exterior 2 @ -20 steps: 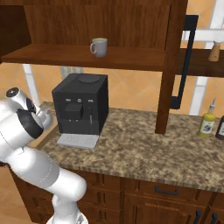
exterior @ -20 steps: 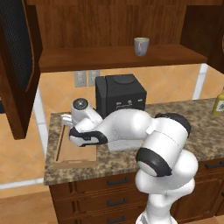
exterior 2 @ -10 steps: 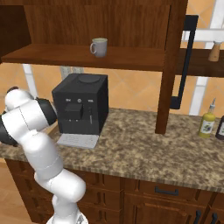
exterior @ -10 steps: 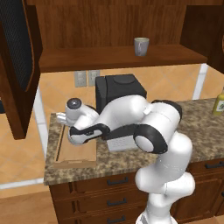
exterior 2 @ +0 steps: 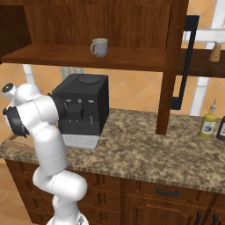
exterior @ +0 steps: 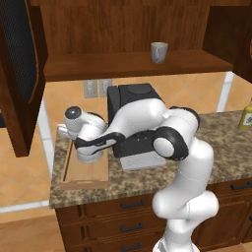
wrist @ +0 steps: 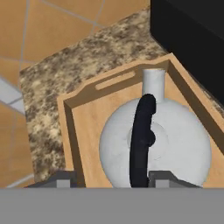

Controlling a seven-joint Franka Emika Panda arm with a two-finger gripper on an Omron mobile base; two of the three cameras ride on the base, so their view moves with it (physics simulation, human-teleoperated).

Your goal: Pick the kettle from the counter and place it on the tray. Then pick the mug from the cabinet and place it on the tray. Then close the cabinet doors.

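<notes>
On the tray (wrist: 83,127), in my hand view, the kettle (wrist: 175,144) sits with its spout toward the slotted handle end and its black arched handle running straight up from between my gripper (wrist: 111,180). The two fingertips (wrist: 65,180) stand apart on either side of that handle with gaps showing, so I read the fingers as spread and gripping nothing. The left base view shows the kettle's white lower part below the wrist; there I also see the tray's near end on the counter (exterior: 147,182), left of the coffee machine (exterior: 133,98). Both base views give me what the hand camera cannot: the mug (exterior 2: 100,47) on the cabinet (exterior 2: 88,57) shelf, and a cabinet door (exterior: 19,74) swung open.
</notes>
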